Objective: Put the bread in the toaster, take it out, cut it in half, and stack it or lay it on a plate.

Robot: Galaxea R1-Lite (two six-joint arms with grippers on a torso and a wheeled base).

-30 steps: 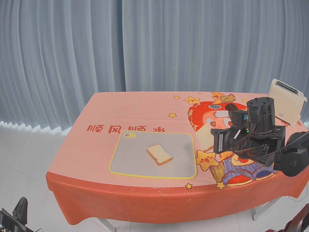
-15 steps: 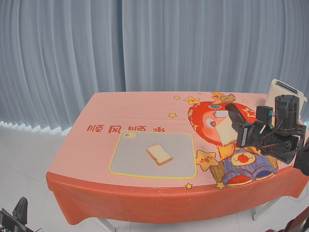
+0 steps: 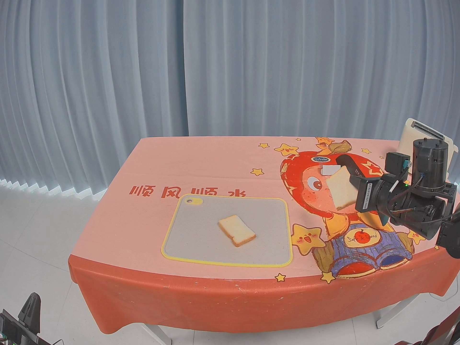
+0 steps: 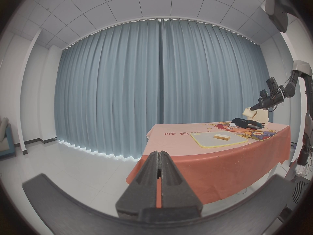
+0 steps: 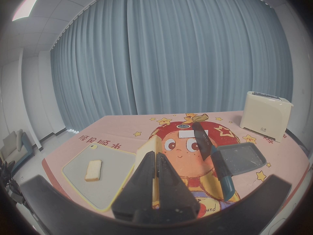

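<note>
The right hand (image 3: pixel 357 192) clamps one edge of the bread slice (image 3: pixel 339 188), which looks light, soft and easily crushed.

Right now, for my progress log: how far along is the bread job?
Done: the cutting looks finished. One half slice lies on the cutting board, and the knife is propped against the grey tray. In hand: the right gripper holds the other half above the table. Left: both halves onto the grey tray, which is bare. Whether the bread was toasted, I cannot tell.
</note>
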